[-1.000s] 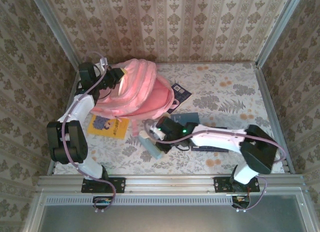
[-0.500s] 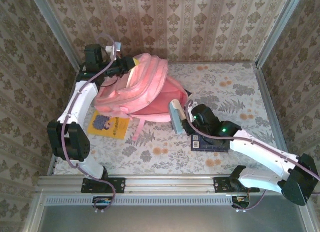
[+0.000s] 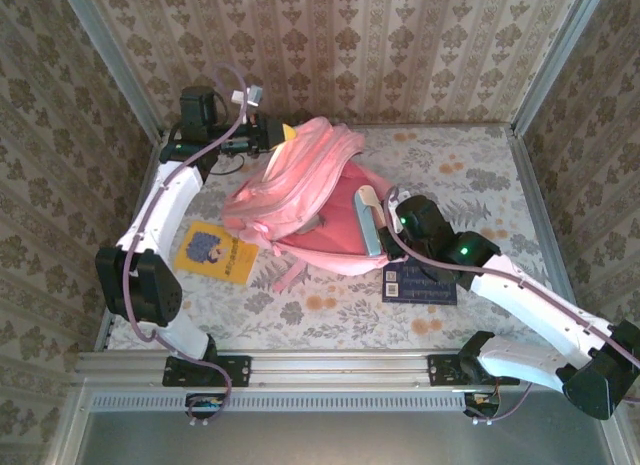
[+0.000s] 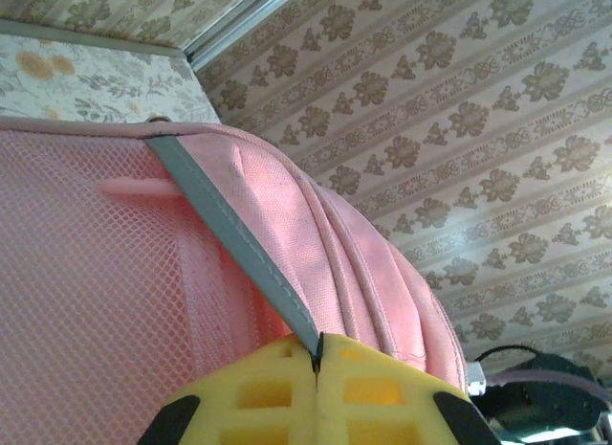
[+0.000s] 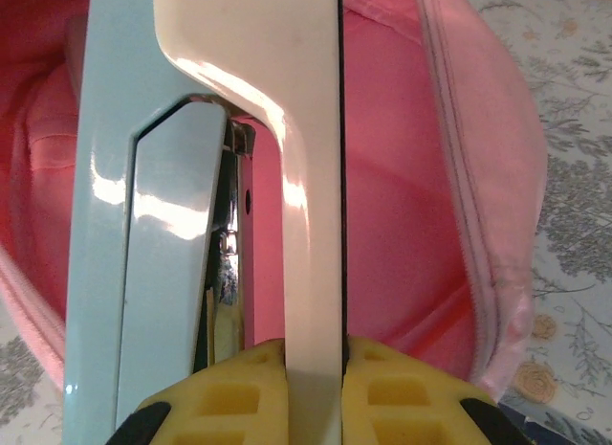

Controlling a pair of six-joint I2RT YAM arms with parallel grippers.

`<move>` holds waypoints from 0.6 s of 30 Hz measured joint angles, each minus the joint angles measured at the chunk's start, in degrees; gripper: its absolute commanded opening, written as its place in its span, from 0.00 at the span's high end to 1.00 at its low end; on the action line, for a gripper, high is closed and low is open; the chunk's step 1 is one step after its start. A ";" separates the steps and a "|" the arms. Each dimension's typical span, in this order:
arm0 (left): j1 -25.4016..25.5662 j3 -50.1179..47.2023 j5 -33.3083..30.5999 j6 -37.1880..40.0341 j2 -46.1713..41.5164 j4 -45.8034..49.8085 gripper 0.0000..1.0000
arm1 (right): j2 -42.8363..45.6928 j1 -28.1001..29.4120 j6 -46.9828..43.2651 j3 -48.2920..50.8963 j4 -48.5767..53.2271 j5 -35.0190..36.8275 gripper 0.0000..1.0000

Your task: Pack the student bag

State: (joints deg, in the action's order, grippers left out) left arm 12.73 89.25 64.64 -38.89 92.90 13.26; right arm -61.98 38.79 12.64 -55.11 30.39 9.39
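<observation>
Large soft pink fabric backpack (image 3: 300,175) sits mid-left on floral table (image 3: 480,175), the left gripper (image 4: 317,368) pinching its grey strap (image 4: 229,230). The right gripper (image 5: 311,368) clamps a pale-blue-and-cream plastic stapler (image 5: 172,177) at the bag's open mouth.

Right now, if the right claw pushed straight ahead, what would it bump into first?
Probably the pink backpack's open inside: the right gripper, shut on a blue-and-cream stapler, points into it. Depth is hard to judge.
</observation>
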 measured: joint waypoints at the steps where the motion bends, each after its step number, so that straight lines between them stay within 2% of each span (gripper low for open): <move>1: 0.00 -0.76 0.44 0.04 -0.44 -0.20 1.00 | -0.83 0.00 0.28 -1.09 0.55 -1.16 1.00; 6: 0.85 -2.99 1.79 1.11 -1.77 -1.57 1.00 | -7.69 0.00 4.31 -7.04 1.60 -5.92 1.00; 11: 2.21 -4.87 2.25 2.64 -3.45 -2.56 1.00 | -15.96 -0.07 12.24 -11.08 1.44 -9.94 1.00; 18: 2.19 -5.95 2.51 2.97 -4.37 -4.02 1.00 | -27.58 -0.35 22.97 -13.29 -6.97 -20.98 1.00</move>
State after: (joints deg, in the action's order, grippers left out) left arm 14.92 83.31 67.16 -35.92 88.53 9.23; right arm -89.56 38.44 35.62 -68.40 23.42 -11.60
